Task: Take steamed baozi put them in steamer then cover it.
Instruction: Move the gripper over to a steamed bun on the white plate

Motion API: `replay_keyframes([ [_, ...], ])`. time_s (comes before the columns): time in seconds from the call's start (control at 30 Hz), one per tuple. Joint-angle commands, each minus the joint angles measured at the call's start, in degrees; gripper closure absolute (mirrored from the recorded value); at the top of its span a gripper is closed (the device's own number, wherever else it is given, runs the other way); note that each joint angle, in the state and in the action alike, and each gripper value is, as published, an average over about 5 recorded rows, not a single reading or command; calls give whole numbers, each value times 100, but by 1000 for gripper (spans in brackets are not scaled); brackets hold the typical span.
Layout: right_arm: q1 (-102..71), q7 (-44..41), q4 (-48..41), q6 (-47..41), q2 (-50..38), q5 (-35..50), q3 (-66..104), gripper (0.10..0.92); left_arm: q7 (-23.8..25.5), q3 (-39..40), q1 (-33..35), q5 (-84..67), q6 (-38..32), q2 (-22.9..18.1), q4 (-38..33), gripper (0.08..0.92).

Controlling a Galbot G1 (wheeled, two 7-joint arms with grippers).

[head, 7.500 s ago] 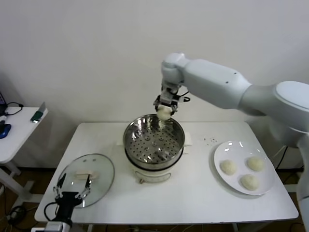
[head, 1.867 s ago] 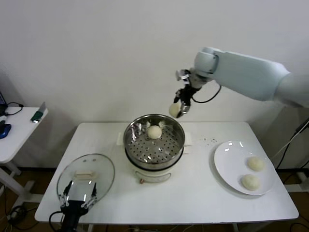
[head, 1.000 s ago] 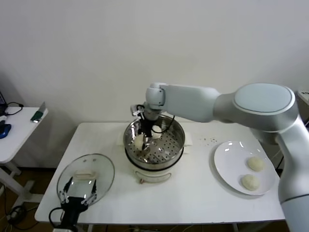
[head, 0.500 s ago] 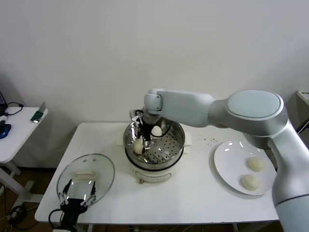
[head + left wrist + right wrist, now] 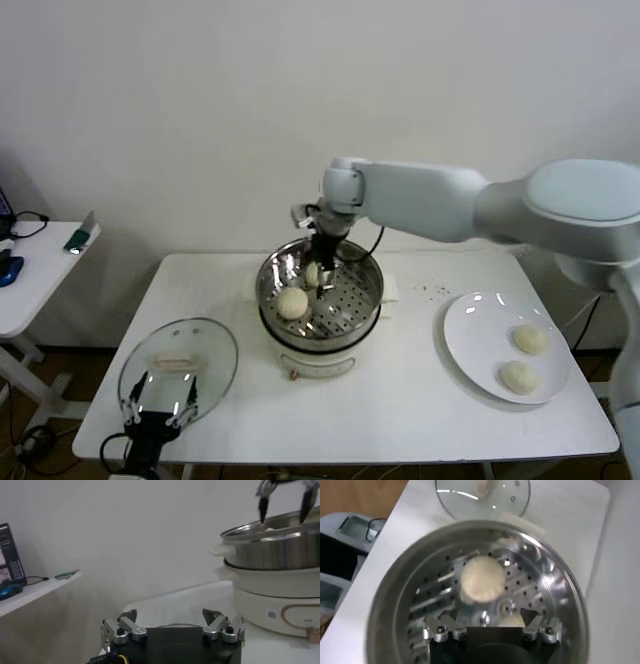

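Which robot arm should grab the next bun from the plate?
Probably the right gripper: it is open above the steamer, on the plate's side. The left gripper waits by the cover.

- Steamer (image 5: pixel 320 335): shiny steel pot on a cream-white base, mid-table, uncovered.
- Two baozi inside on the perforated tray: one (image 5: pixel 292 302) toward its left, another (image 5: pixel 314 274) farther back.
- Two more baozi (image 5: pixel 531 339) (image 5: pixel 517 376) lie at the table's right.
- Cover (image 5: pixel 178 367): clear glass lid, flat on the table's front-left corner.
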Motion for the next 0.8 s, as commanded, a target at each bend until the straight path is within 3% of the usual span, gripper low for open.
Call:
replay_keyframes([
  [0.03,799,-162,1527,152,-2264,-594,-201,203,-1,24,-11,21,23,-8,-13,177],
  [0.23,171,-275,2066,189,-3612,-1605,161,203,-6,10,-15,64,86,-16,-69,177],
  [0.43,-1386,-376,1996,322,-4553,-2679,1196,203,-12,0,56,136,122,-52,-122,177],
  [0.8,-3669,-571,1224,761,-5103,-3930,3073,203,-21,-25,208,268,140,-141,-177,177],
])
